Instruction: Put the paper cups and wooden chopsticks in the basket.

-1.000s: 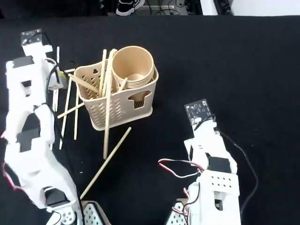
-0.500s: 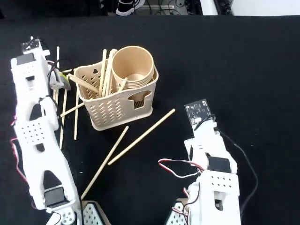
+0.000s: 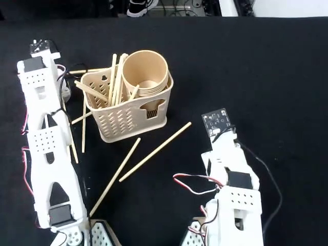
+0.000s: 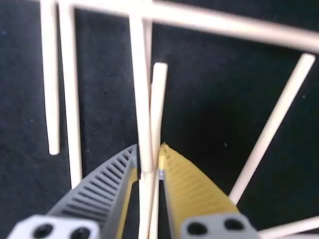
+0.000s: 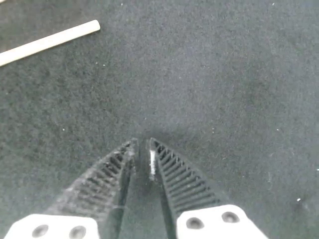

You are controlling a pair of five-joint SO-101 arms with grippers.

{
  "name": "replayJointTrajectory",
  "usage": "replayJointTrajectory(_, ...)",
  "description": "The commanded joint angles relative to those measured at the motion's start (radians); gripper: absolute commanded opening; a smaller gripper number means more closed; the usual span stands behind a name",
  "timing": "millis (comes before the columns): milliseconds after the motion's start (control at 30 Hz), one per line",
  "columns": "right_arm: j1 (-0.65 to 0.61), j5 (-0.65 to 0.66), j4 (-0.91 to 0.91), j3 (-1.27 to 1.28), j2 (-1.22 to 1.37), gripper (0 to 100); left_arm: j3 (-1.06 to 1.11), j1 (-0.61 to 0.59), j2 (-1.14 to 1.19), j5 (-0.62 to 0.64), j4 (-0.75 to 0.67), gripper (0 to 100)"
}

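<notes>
Our black desk, with a basket and stray chopsticks.
We see the desk (image 3: pixel 266 66) carrying the basket (image 3: pixel 130 115) on its left half. Two chopsticks (image 3: pixel 155 151) lie slanted on the cloth near the basket's front, and more chopsticks (image 3: pixel 83 133) lie just beside its left wall.

No legible txt, labels, nos. or signs anywhere in view.

A matte black table (image 3: pixel 266 66) fills the scene, evenly lit, its surface flecked with faint pale specks. Beyond its far edge runs a strip of floor with tangled cables (image 3: pixel 177 7) and a white panel (image 3: pixel 287 7).
</notes>
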Motion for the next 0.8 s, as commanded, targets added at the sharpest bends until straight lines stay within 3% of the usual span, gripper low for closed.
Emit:
replayJointTrajectory(0, -0.011, 0.005, -0.015, -0.005, 0.002, 4.4, 0.214, -0.008, -0.166, 0.006, 0.017, 3)
replayJointTrajectory(333, -0.011, 0.005, -0.015, -0.005, 0.002, 4.5, 0.877, 0.002, -0.836, 0.000, 0.009, 3)
replayJointTrajectory(500, -0.011, 0.005, -0.015, -0.005, 0.002, 4.5, 1.079, 0.002, -1.089, -0.087, 0.006, 3)
replayJointTrajectory(767, -0.011, 0.005, -0.015, -0.005, 0.002, 4.5, 1.279, 0.004, -1.507, -0.087, -0.101, 3)
